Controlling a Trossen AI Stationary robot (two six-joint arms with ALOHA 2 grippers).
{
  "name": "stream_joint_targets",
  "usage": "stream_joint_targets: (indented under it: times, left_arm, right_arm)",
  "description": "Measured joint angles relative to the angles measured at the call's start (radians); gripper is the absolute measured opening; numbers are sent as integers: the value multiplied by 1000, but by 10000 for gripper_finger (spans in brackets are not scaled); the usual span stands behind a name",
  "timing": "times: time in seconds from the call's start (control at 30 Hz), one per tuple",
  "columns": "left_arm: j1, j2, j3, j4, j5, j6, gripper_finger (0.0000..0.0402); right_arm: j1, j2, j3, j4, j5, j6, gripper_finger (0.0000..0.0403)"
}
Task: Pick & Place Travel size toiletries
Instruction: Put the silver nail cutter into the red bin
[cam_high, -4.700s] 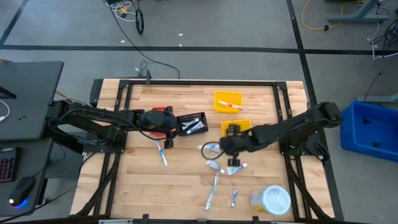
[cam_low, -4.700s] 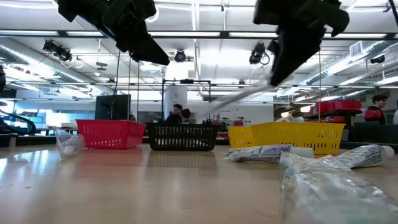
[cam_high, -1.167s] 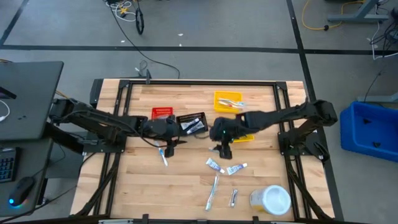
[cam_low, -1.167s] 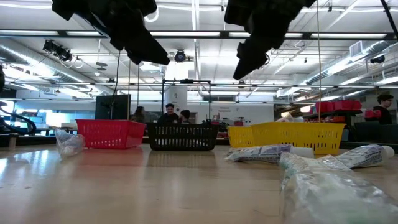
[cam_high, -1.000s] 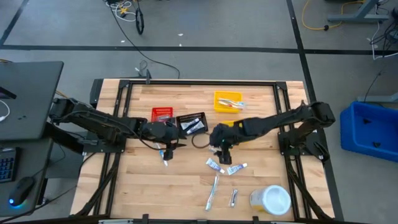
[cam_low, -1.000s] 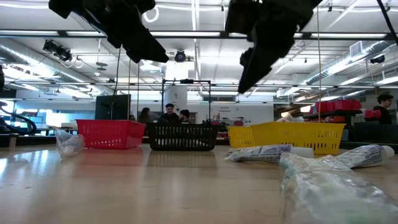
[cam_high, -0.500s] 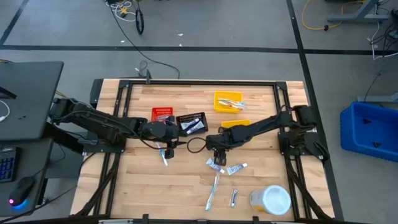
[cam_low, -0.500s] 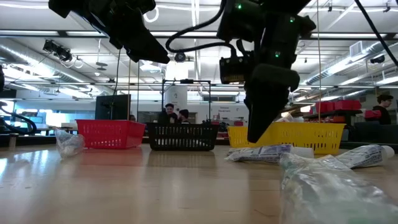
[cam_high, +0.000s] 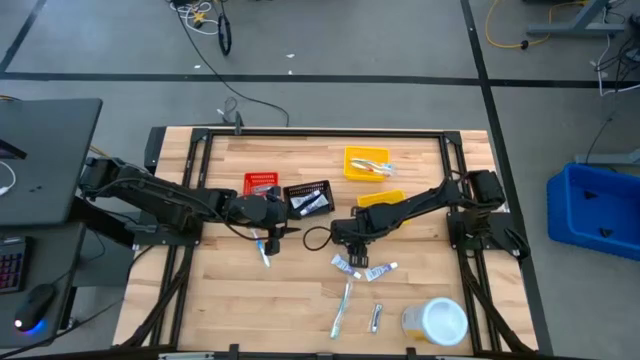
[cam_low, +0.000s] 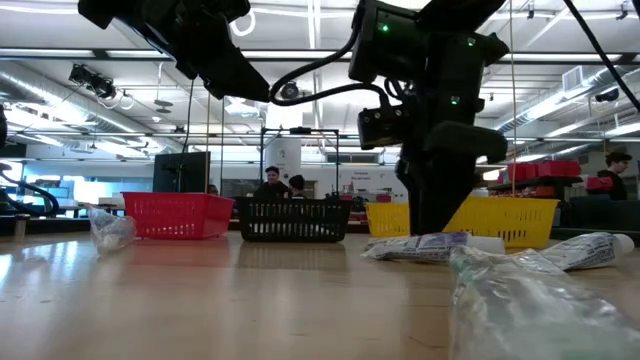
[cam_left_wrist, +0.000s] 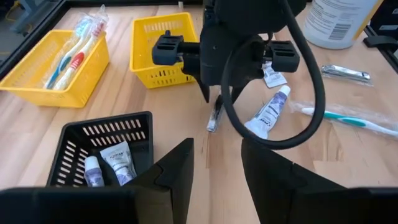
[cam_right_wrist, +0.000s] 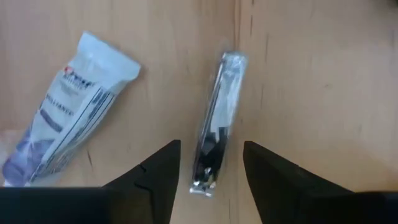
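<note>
Your target, the slim sachet (cam_right_wrist: 216, 121), lies flat on the table (cam_high: 300, 300) between the two fingers of the right claw (cam_right_wrist: 210, 163), which straddle it from above; its near end sits in the gap while its far end reaches out past the fingertips. You can see the fingers are spread apart and neither one touches the sachet. It is a narrow, clear-and-silvery packet with a shiny metal nail clipper inside, lying almost in line with the wood grain. Just beside it lies a white-and-blue mini tube (cam_right_wrist: 65, 127), tilted and apart from the sachet.

In the left wrist view the same sachet (cam_left_wrist: 215, 116) shows directly under the right claw, with a tube (cam_left_wrist: 268, 112) next to it and a wrapped toothbrush (cam_left_wrist: 348, 117) farther off.

From above, the right claw (cam_high: 349, 245) is low over the table's middle, near two mini tubes (cam_high: 345, 265). The left claw (cam_high: 270, 236) hangs above a wrapped toothbrush (cam_high: 263, 251), its fingers parted and holding nothing. Behind stand the black bin (cam_high: 309, 198) holding small tubes, the red bin (cam_high: 261, 183) and two yellow bins (cam_high: 366, 163).
</note>
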Motion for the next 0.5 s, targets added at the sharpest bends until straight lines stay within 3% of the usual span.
stream_joint_targets:
  times: [0.5]
  left_arm:
    - [0,0,0,0,0,4,142]
  right_arm:
    - [3,-1,0,-24,-32,-15,57]
